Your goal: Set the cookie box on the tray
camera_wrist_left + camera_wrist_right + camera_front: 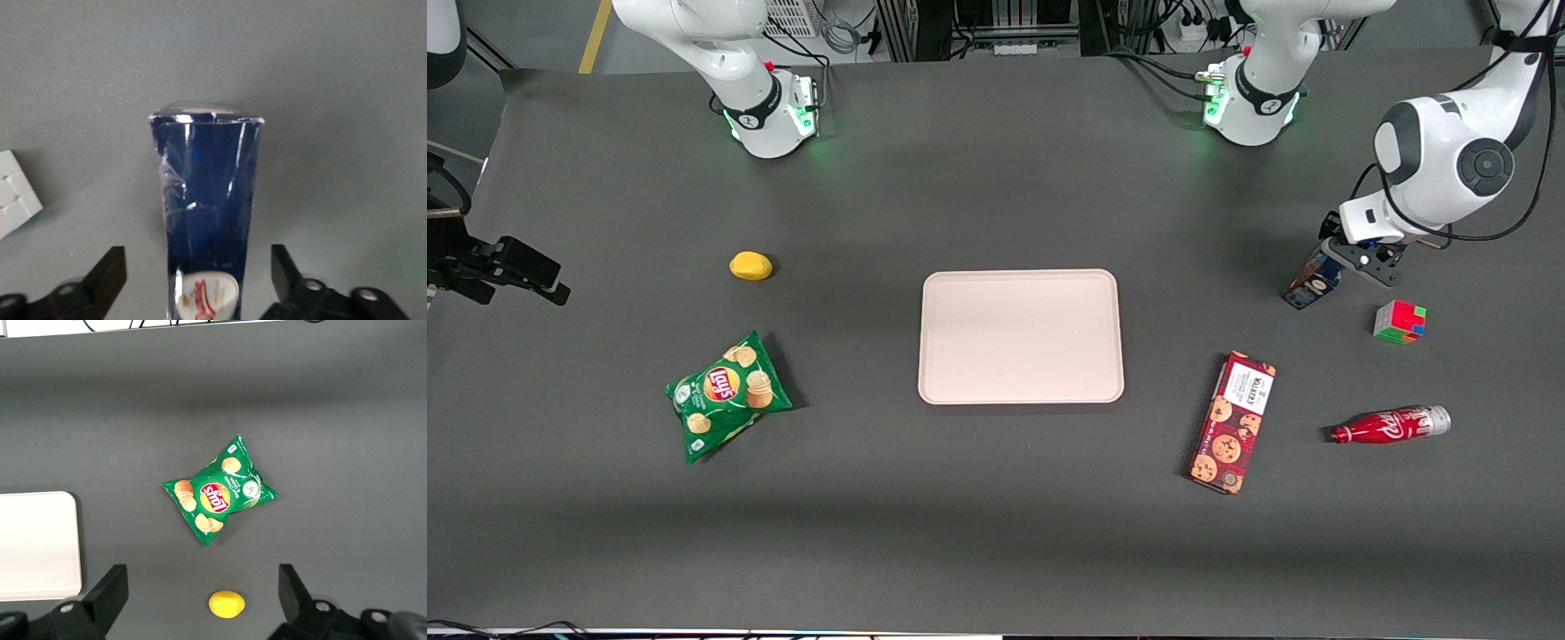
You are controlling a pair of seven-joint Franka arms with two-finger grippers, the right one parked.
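Left gripper (197,280) wide open, fingers straddling the upright dark navy-blue cookie box (1312,281), not touching; pale pinkish-beige tray (1021,283) well apart.

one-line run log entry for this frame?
phase: reaching | gripper: open, fingers either side of cookie box, no contact seen | tray: nothing on it | box beside puzzle cube

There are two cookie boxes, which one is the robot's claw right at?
The small dark navy-blue cookie box, standing between the open fingers of the left gripper. The longer red cookie box lies flat nearer the front camera, untouched.
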